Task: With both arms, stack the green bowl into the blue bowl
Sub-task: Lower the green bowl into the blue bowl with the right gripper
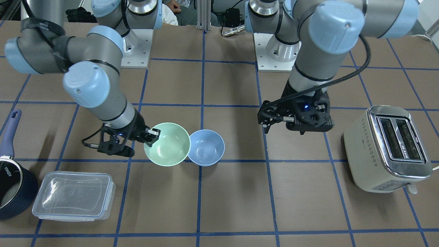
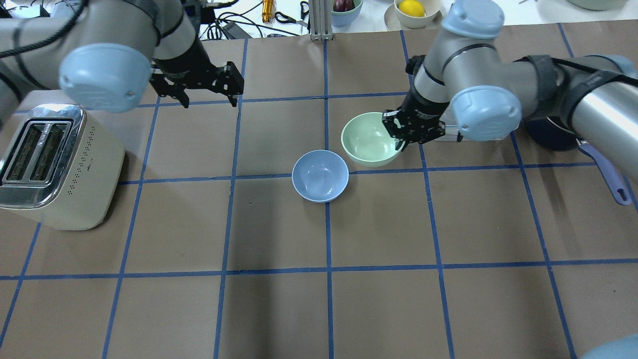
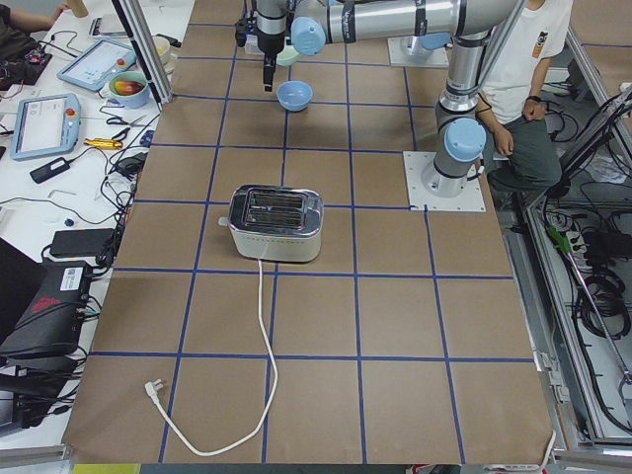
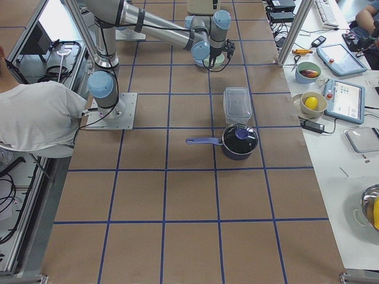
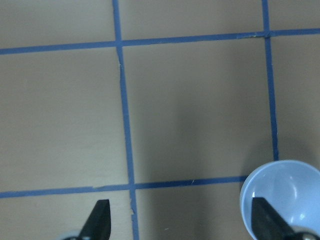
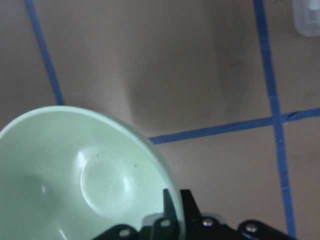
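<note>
In the front-facing view, a clear lidded container point(image 1: 73, 195) and a dark saucepan point(image 1: 13, 187) sit nearest, at the lower left. A cream toaster point(image 1: 387, 147) stands at the lower right. All three rest on the brown table point(image 1: 236, 206) with its blue tape grid.

Farther in, just left of the frame's centre, the blue bowl point(image 1: 206, 147) sits upright on the paper. The green bowl point(image 1: 168, 144) is immediately to its left, and its rim overlaps the blue bowl's left edge. It looks tilted and a little raised, though its contact with the table cannot be judged.

The right gripper point(image 1: 151, 133) is clamped on the green bowl's left rim, one finger inside and one outside. The right wrist view shows the rim passing between its fingers at the bottom edge. The right arm point(image 1: 99, 89) slants down from the upper left toward centre, with its elbow folded at the left edge and its wrist low.

Right of centre, the left gripper point(image 2: 210, 102) points straight down over bare paper. Its fingers are spread wide and hold nothing. It is well apart from both bowls, and its wrist view catches the blue bowl only at the lower right corner. The left arm point(image 1: 322, 44) rises from its base at the top, bends at the upper right and drops steeply to the wrist.
</note>
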`<act>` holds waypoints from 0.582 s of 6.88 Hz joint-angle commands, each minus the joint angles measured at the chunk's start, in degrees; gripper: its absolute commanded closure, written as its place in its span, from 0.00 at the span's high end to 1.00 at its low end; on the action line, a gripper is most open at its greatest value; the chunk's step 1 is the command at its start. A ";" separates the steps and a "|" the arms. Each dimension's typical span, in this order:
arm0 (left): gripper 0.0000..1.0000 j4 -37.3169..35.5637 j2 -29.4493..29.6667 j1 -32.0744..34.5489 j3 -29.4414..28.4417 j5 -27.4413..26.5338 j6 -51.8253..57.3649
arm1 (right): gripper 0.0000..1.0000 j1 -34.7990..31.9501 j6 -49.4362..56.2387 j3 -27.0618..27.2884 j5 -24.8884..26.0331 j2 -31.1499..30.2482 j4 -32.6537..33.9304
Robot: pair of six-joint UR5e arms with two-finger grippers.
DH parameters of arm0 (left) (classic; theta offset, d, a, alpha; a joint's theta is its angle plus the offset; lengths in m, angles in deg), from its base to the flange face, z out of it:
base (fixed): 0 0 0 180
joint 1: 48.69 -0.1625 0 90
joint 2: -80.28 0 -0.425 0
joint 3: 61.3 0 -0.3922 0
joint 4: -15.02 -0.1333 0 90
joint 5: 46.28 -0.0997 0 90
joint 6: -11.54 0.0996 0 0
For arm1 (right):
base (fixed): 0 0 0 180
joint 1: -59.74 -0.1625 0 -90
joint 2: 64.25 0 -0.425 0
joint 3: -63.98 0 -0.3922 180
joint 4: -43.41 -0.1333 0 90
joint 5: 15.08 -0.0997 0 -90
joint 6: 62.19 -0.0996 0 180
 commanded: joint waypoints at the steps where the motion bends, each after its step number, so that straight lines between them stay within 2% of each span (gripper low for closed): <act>1: 1.00 8.40 -5.72 -1.38 -1.87 -0.79 0.24 | 0.00 -7.55 -7.50 -2.96 -0.33 4.30 1.97; 4: 1.00 5.64 -3.36 -1.12 -1.44 -0.62 0.41 | 0.00 -8.63 -6.63 0.89 -0.15 5.46 6.35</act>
